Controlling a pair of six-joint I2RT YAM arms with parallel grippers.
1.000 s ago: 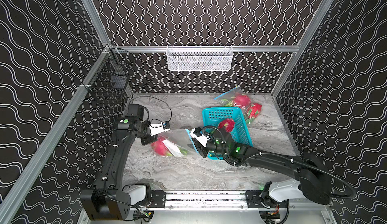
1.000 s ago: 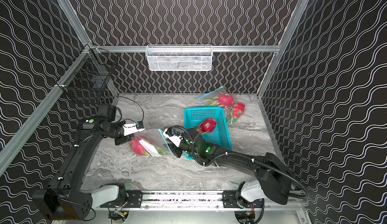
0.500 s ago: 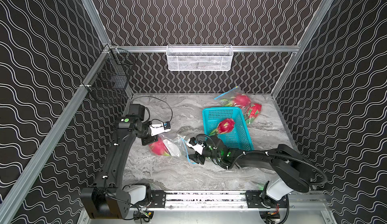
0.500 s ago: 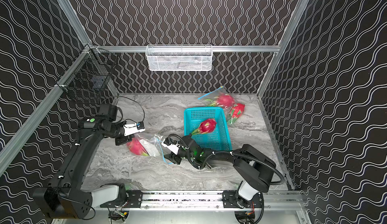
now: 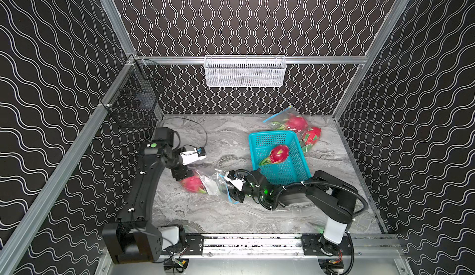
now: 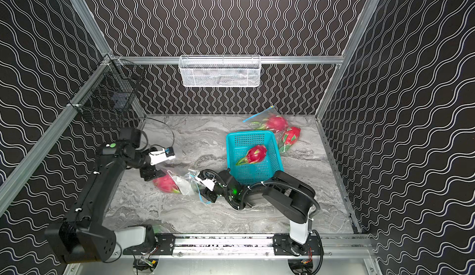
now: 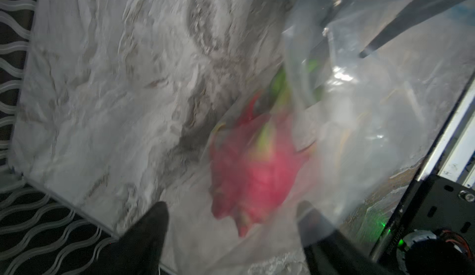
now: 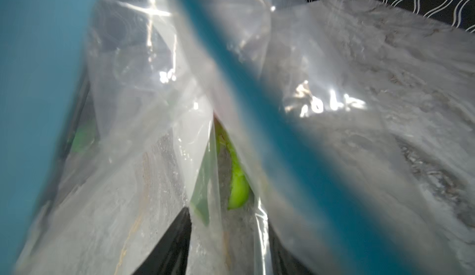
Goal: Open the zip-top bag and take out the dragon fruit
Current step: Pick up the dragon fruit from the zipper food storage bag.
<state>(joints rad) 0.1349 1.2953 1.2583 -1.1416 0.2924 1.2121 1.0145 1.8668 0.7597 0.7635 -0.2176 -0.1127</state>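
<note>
Left tool (image 5: 183, 176) hovering at pink dragon fruit (image 5: 192, 183), fingers (image 7: 151, 224) standing wide apart, gripping nothing. Fruit lying inside clear zip-top bag (image 5: 213, 183) on worktop (image 5: 231, 217), showing blurred in left wrist view. Right tool (image 5: 235, 195) sitting at bag mouth. Film and blue zip strip (image 8: 257, 93) covering right wrist view, hiding most of its fingers. Clamping or not: not yet.

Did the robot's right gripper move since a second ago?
Yes. The right gripper moved away from the turquoise plastic basket, which it overlapped before, and came closer to the silver front rail.
</note>
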